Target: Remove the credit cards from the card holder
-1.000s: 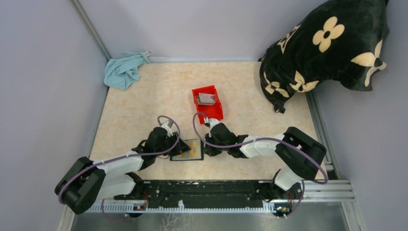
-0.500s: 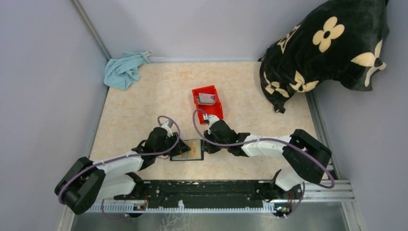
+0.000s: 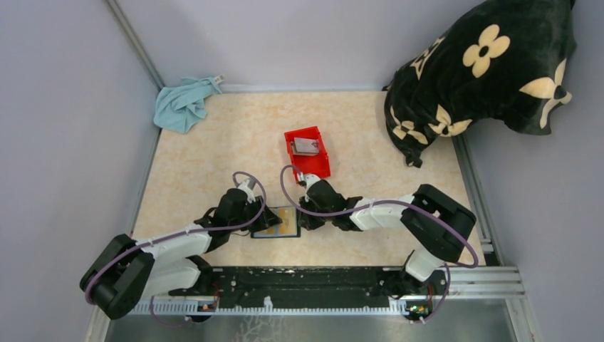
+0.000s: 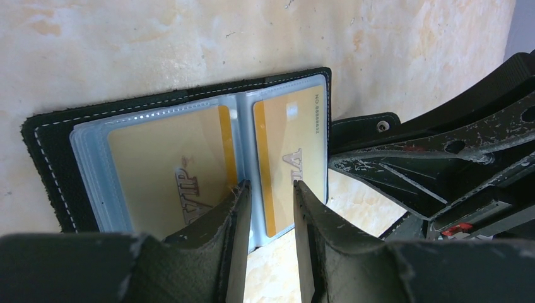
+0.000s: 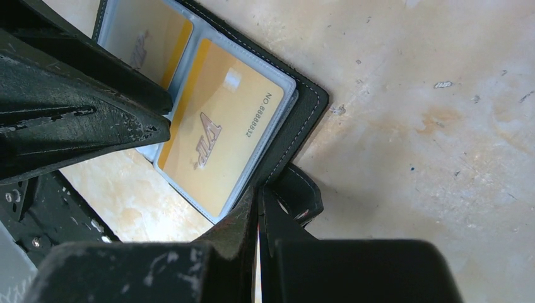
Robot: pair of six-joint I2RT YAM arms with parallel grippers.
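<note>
On the left, the left gripper [image 4: 270,189] is set down on the open card holder [image 4: 50,136], which lies flat on the table [image 3: 214,157] between the two arms; its fingers are parted a little, nothing is clasped between them, and the fold of the clear sleeves is straddled. Two gold credit cards [image 4: 158,170] are seen in those sleeves, one on each side of the fold; neither has been drawn out. To the right, the right gripper [image 5: 257,190] is brought to the holder's right edge, just beside the snap tab [image 5: 301,192]; its fingers are pressed together, and whether a sleeve or card edge is nipped cannot be made out. Further back, the red bin [image 3: 317,165] is seen with a card [image 3: 306,146] already in it.

The step in hand is judged to be freeing the right-hand card – the holder should be kept pinned by the right fingers; the card alone, not the sleeve or tab, should be caught and drawn sideways, flat, out of its pocket.
</note>
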